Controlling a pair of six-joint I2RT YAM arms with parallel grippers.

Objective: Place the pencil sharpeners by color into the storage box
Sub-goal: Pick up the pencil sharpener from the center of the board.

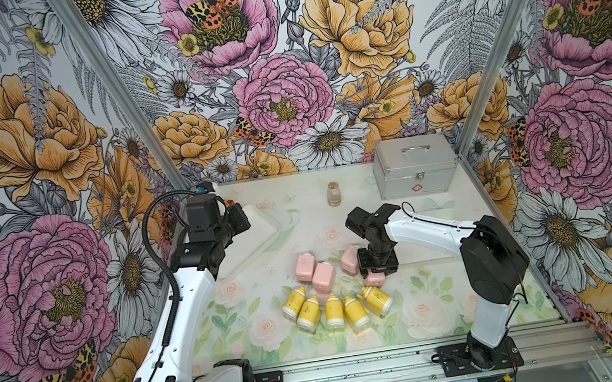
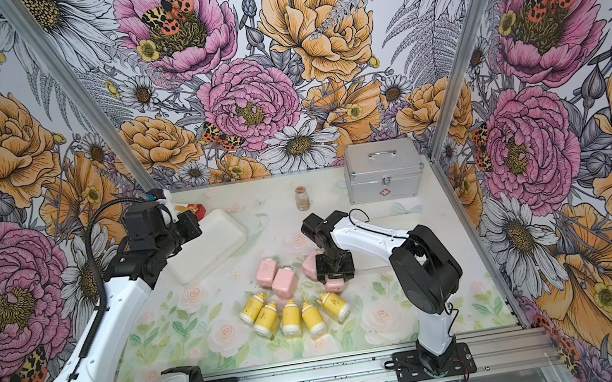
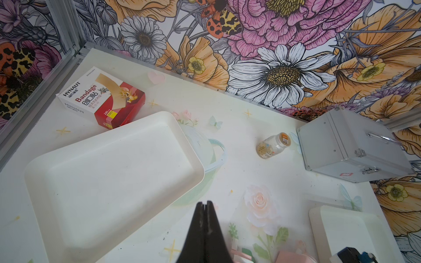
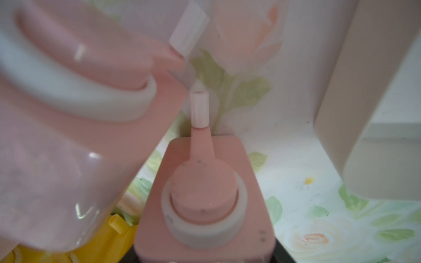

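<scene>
You have four pink sharpeners (image 1: pixel 322 277), blocky with white collars, and five yellow sharpeners (image 1: pixel 333 312), bottle-shaped and white-ended. All lie well apart from the silver case (image 1: pixel 415 168), on its near side. Your right gripper (image 1: pixel 377 272) straddles one pink sharpener; whether it pinches cannot be told. Left gripper (image 3: pixel 206 203): pressed together, empty. The tabletop (image 1: pixel 454 301) has a pale rose print. The walls (image 1: pixel 278 62) have bold floral paper.

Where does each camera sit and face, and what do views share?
Top views: high behind the bases, looking down toward the back wall; left arm, right arm show.
Left wrist: on left arm, facing that wall over shut left gripper and white tray.
Right wrist: pointing down, close on a pink sharpener; no robot part clear.
Shared: silver case, top views and left wrist.
</scene>
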